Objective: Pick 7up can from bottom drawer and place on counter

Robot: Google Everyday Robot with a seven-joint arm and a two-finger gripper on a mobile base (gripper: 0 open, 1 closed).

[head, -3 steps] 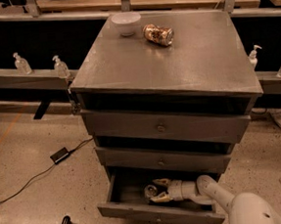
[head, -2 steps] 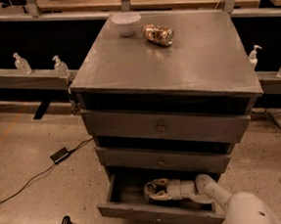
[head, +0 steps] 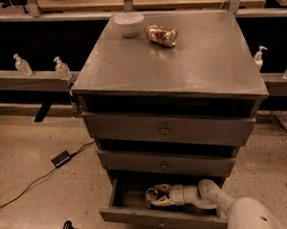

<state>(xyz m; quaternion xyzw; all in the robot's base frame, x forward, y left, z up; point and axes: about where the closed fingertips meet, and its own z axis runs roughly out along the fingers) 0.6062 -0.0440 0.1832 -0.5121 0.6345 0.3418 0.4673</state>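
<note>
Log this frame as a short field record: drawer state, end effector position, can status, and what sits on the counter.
bottom drawer: pulled open, lowest of three
end effector: inside the bottom drawer, arm reaching in from the right
7up can: in the drawer, between the closing gripper jaws; not on the counter
counter: holds white bowl and brown-and-orange can, the can lying on its side, both near the back edge
task stage: pick under way, nothing placed yet
</note>
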